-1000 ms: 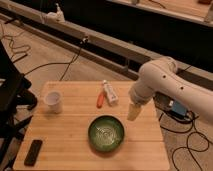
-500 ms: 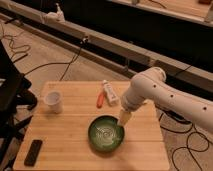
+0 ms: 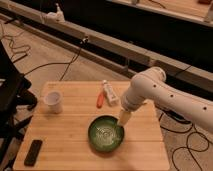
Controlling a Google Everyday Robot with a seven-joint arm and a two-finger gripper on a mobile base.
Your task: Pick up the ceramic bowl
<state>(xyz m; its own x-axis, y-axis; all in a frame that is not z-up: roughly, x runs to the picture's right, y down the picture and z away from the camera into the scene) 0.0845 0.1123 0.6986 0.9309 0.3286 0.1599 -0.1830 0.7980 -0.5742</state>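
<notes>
The ceramic bowl [image 3: 105, 133] is round, shallow, glossy dark green with a pale pattern at its centre. It sits on the wooden table [image 3: 65, 135], front and a little right of the middle. My white arm comes in from the right. My gripper [image 3: 123, 118] points down at the bowl's right rim, still well above it.
A small white cup [image 3: 53, 101] stands at the table's left. An orange marker [image 3: 100, 99] and a white tube [image 3: 109, 92] lie at the back middle. A black remote [image 3: 33, 152] lies at the front left corner. A dark chair is at the left; cables run over the floor.
My arm has swung left and down, bringing the gripper from beside the bowl's right to above its right rim. The bowl has not moved.
</notes>
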